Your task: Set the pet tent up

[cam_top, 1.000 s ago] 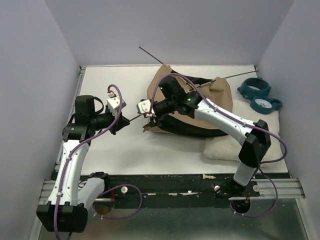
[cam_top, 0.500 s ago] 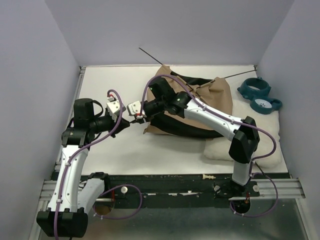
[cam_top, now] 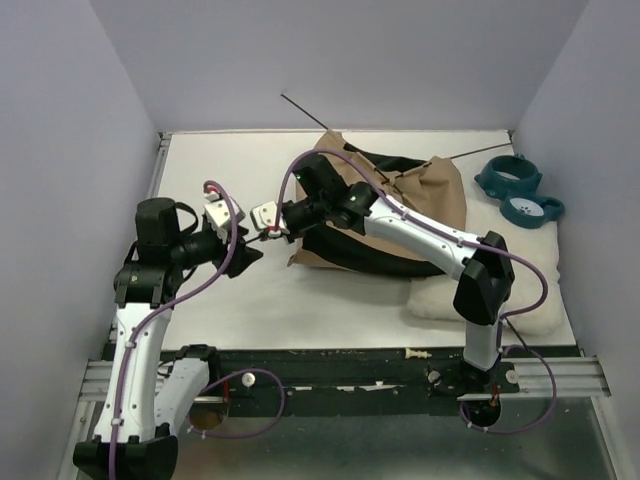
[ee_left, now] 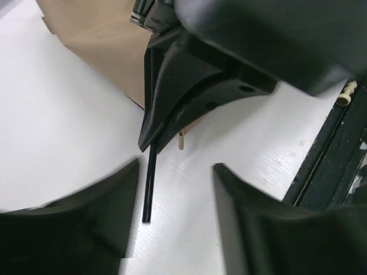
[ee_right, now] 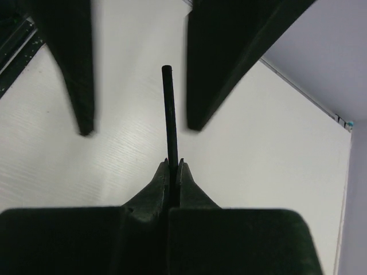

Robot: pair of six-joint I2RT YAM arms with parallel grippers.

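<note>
Left of the slumped pet tent (cam_top: pixel 430 195) on the table (cam_top: pixel 225 165), my right gripper (ee_right: pixel 173 165) pinches one pole (ee_right: pixel 168 109), probably to seat it; my left gripper (ee_left: pixel 175 177) stands parted around its tip.

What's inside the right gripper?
A thin black pole, clamped in the shut right gripper. Its free end pokes out into the open left gripper, apparently touching neither side. The pole's run deeper into the grip is covered.

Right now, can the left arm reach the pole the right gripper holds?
Probably yes: the pole sticks out of the shut right gripper, its tip between the open fingers of the left gripper, unobstructed.
</note>
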